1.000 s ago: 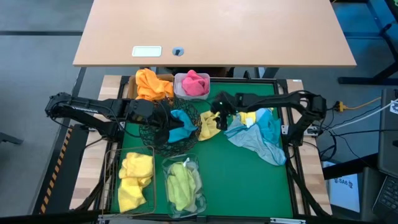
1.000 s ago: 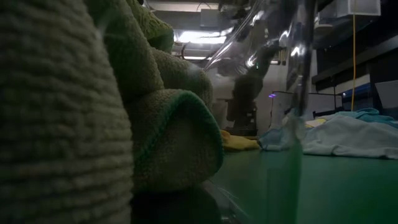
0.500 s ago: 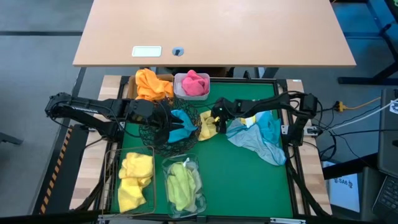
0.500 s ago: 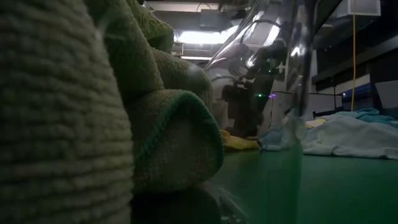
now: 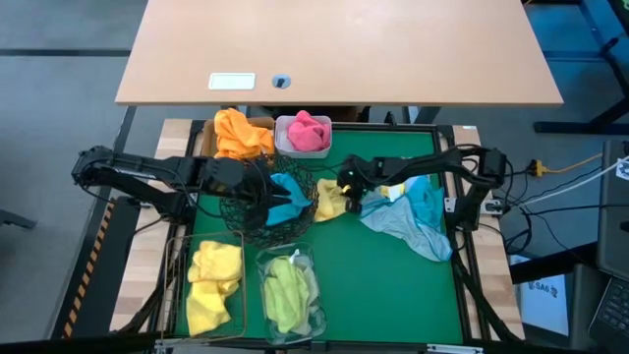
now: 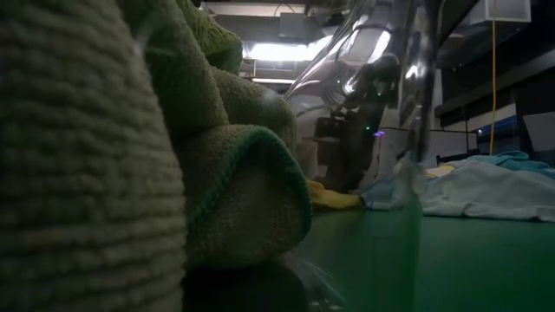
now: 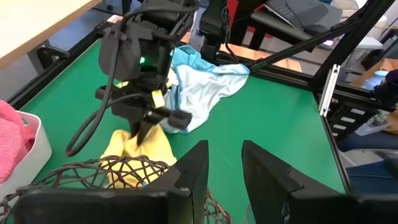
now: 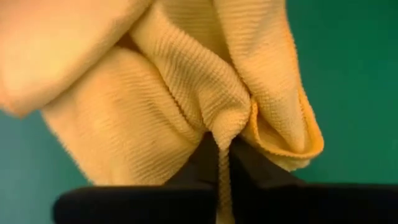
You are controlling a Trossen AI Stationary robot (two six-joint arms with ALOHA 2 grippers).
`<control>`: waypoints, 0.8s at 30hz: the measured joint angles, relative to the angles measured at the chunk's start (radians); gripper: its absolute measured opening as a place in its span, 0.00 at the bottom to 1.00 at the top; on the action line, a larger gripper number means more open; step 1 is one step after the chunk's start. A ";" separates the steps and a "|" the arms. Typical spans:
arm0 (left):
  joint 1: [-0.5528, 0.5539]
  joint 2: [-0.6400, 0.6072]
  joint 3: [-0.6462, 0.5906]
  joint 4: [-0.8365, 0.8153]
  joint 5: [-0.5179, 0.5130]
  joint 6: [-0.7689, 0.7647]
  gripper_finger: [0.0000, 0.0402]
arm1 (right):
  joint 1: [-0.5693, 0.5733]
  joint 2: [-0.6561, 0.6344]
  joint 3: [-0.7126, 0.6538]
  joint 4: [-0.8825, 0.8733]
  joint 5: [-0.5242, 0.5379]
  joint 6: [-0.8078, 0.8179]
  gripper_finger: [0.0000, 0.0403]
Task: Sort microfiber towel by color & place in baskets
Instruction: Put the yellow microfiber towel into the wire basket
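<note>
The right pincer [image 5: 346, 196] is pinching a fold of the yellow towel [image 5: 330, 200] lying on the green worktop [image 5: 383, 285] beside the black mesh bowl [image 5: 257, 208], so next it probably lifts it toward the wire basket [image 5: 180, 285] holding yellow towels, while the left pincer [image 7: 222, 163], slightly spread, hangs over the bowl.

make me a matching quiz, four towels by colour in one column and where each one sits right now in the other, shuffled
Towels
1. pink towel
2. green towel
3. blue towel
4. loose yellow towel

Places
A. in the mesh bowl
B. on the mat, pinched by the right end effector
C. in the white tub
D. in the clear tub

Pairs: 1-C, 2-D, 3-A, 4-B
</note>
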 joint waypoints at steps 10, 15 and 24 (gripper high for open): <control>0.001 0.068 0.001 0.045 0.000 0.003 0.28 | 0.000 -0.177 -0.005 -0.207 -0.028 0.051 0.06; 0.002 0.116 0.001 0.138 0.000 0.003 0.36 | 0.000 -0.287 -0.004 -0.220 -0.087 0.060 0.02; 0.002 0.212 0.001 0.335 -0.114 0.151 0.45 | 0.000 -0.476 -0.003 -0.219 -0.193 0.094 0.03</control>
